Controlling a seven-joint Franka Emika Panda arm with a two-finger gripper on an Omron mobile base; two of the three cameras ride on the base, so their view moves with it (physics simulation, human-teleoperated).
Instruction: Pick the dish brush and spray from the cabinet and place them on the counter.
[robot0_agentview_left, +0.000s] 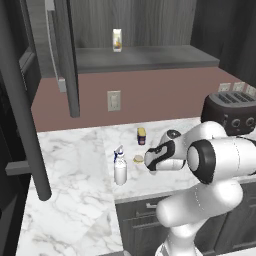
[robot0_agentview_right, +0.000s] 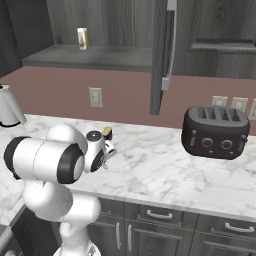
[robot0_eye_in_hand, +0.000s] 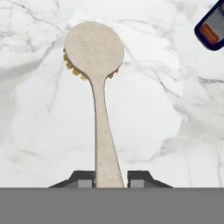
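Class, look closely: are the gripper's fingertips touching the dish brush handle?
Only one is. In the hand view the left fingertip meets the dish brush handle, but there is a small gap on the right side.

The counter (robot0_agentview_left: 70, 165) carries the spray (robot0_agentview_left: 120, 170), a toaster (robot0_agentview_right: 215, 131) — and a small yellow-and-dark block (robot0_agentview_left: 141, 135).

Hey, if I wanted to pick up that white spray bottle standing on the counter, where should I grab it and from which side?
Grip the spray around its plain round body, below the blue trigger head, which is too irregular for flat fingers. It stands upright on the counter, so a level approach suits, probably from the front edge or its left side, since the arm and the dish brush crowd its right.
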